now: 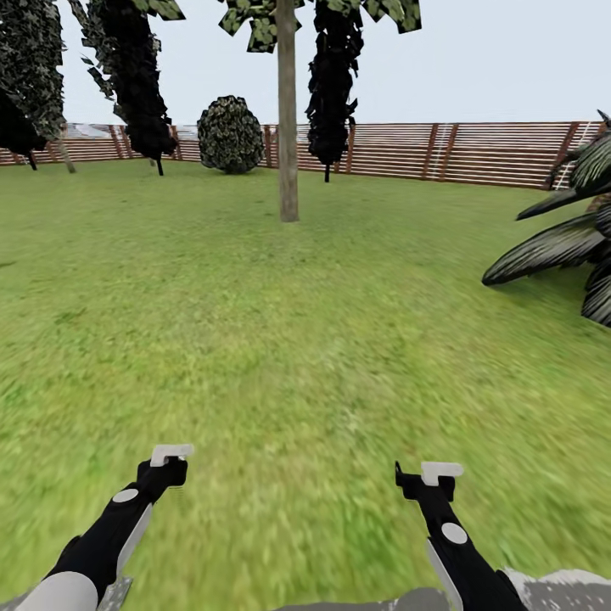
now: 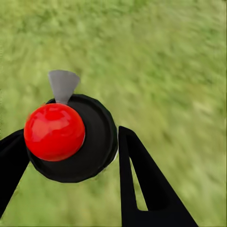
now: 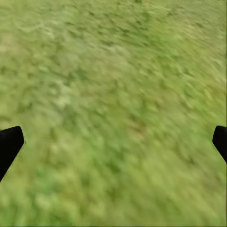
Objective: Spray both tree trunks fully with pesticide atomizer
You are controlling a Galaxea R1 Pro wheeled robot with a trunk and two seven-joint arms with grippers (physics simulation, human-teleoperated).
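Note:
My left gripper hangs low over the grass at the front left. In the left wrist view its two black fingers press on either side of the pesticide atomizer, a dark round bottle seen end-on with a red dome and a grey nozzle. My right gripper hangs at the front right, open, with its tips at the far edges of the right wrist view and only grass between them. One tall tree with a bare grey-brown trunk stands far ahead on the lawn.
A brown slat fence closes the far side of the garden. A round bush and dark thin-stemmed trees stand along it. A palm's dark fronds reach in at the right. Open grass lies between me and the trunk.

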